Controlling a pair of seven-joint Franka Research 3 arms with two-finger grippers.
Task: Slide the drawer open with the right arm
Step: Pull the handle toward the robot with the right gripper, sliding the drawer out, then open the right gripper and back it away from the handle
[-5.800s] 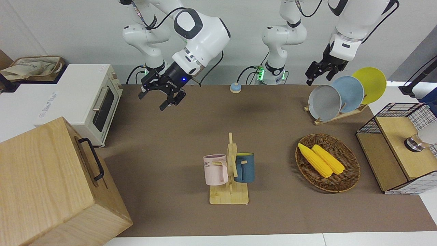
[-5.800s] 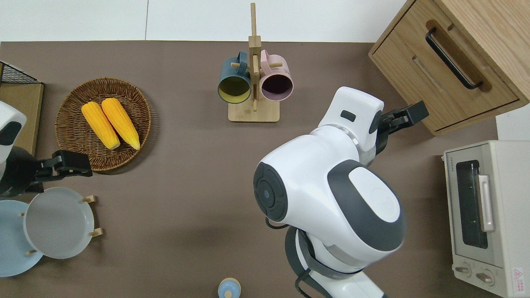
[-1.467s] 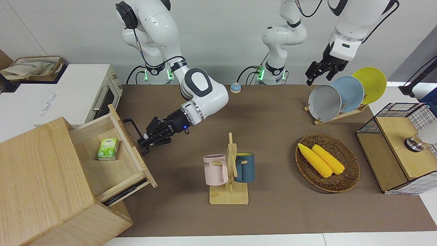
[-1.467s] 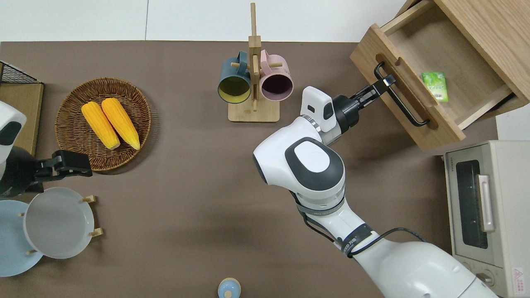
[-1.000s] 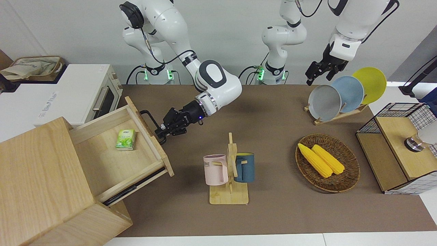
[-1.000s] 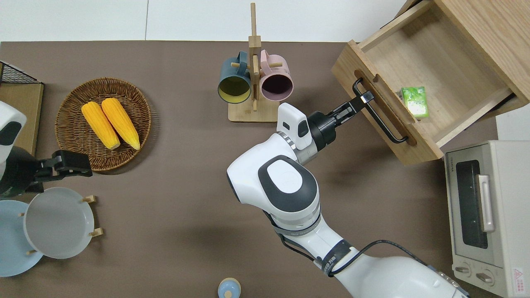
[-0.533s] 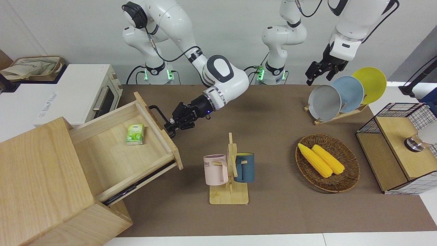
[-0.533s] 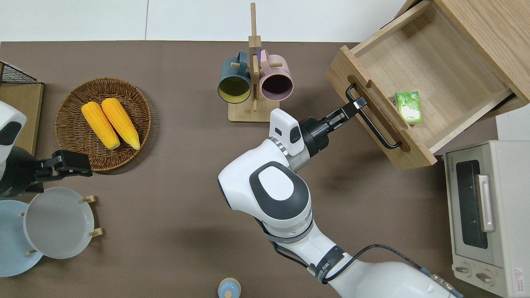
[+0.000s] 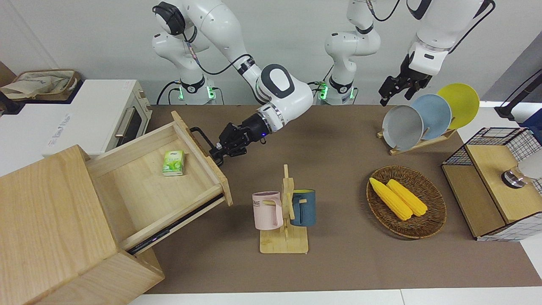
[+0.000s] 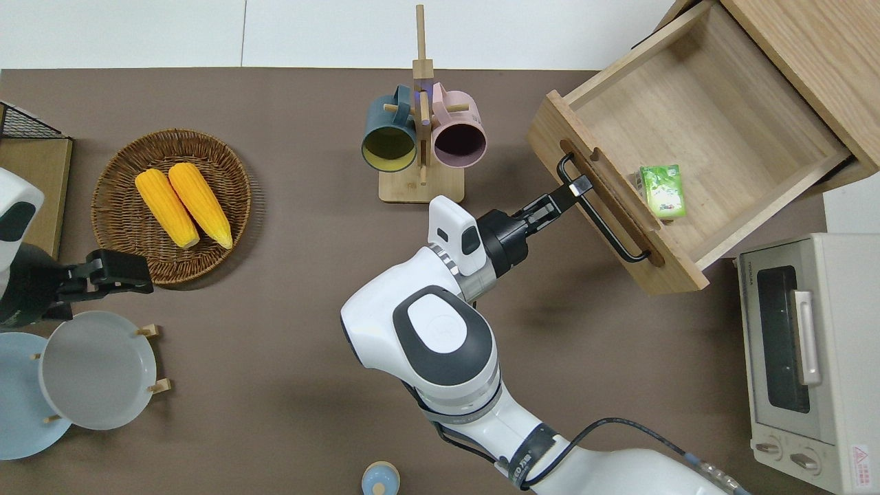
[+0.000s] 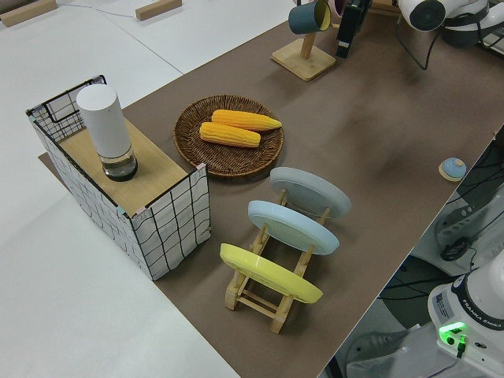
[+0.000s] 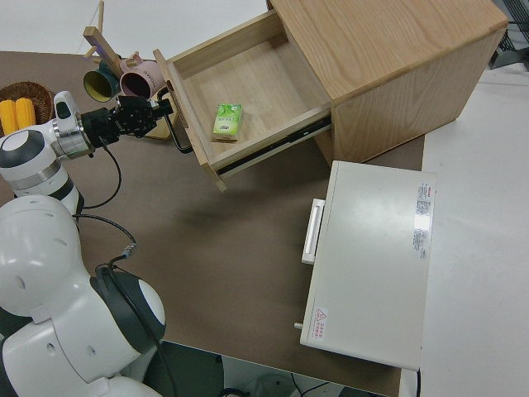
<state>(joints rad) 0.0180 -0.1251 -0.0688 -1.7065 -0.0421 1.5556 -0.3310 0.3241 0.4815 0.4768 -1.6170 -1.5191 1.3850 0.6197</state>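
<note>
— Gripping what, the right tool [image 9: 217, 153]?
— Clamped on the drawer [image 10: 694, 130]'s black handle [image 10: 599, 212]; the drawer stands pulled far out of the cabinet [image 9: 51, 220], a green packet [image 10: 662, 191] inside.
— The left arm?
— Parked; its tool [image 9: 391, 90] is wide open.

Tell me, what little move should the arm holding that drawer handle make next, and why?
Probably let go: open the fingers and back away. The right gripper is shut on the black handle, and the drawer already stands far out of the cabinet, with a green packet in plain sight inside. More pulling seems needless. The left arm is parked.
</note>
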